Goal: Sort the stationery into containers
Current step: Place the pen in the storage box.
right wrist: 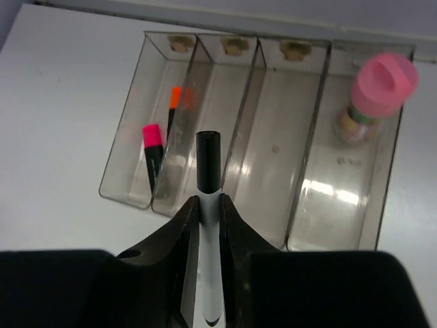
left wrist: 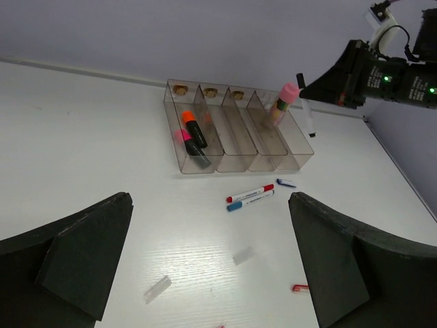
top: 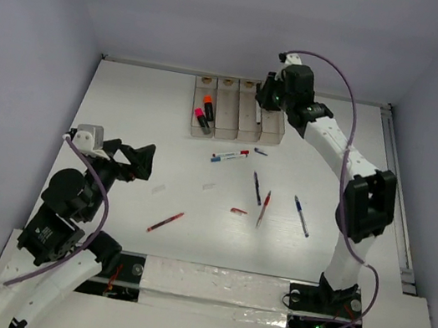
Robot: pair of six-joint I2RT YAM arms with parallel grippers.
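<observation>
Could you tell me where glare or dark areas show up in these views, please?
Right wrist: glare patches on the bins' floors; the right tool is near-featureless black. Left wrist: the left tool is dark too. Top: even, soft light.

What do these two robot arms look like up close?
Both the left arm and the right arm are built of white tubular links joined by chunky black joints. A thin purple cable loops along each. The fingers are matte black, wedge-shaped plates. Small green lights glow on the right wrist housing.
</observation>
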